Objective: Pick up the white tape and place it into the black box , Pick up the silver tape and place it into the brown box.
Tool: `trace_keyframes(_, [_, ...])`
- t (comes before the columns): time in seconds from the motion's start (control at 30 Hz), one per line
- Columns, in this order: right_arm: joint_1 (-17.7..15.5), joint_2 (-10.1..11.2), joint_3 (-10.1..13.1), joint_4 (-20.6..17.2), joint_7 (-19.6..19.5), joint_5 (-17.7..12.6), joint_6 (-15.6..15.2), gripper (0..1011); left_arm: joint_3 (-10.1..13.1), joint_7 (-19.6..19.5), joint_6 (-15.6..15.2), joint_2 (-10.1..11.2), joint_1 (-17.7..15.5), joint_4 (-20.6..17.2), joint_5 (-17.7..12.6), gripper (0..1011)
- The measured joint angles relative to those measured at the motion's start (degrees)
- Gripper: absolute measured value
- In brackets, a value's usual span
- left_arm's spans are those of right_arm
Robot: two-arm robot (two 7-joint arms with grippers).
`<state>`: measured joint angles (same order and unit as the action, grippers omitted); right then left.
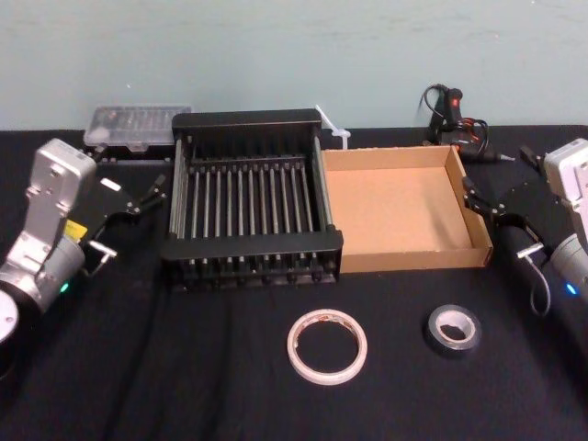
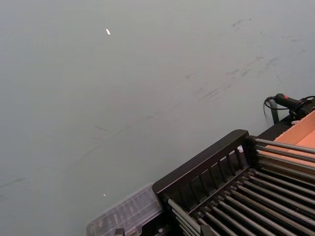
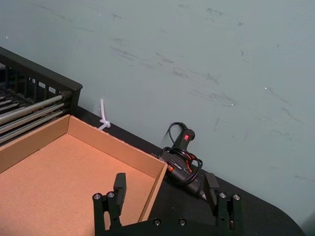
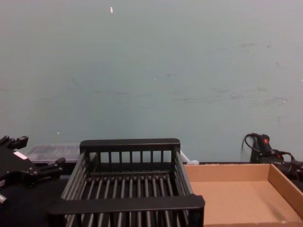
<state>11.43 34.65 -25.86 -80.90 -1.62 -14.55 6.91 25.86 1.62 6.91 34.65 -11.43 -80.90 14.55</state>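
Jaws of the left gripper were seen spread apart with nothing held, at the left edge of the head view, near the black box. Those of the right gripper were likewise seen wide open and empty at the right edge, just beside the brown box. Both boxes were set side by side at mid-frame. The white tape was laid flat on the black table at lower centre, below both boxes. The silver tape was laid flat to its right, near it but apart.
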Motion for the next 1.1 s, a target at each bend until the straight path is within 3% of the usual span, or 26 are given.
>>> trace_keyframes(1.1, [0.00, 0.00, 0.00, 0.00, 0.00, 0.00, 0.00, 1002, 0.00, 0.00, 0.00, 0.00, 0.00, 0.00, 0.00, 1001])
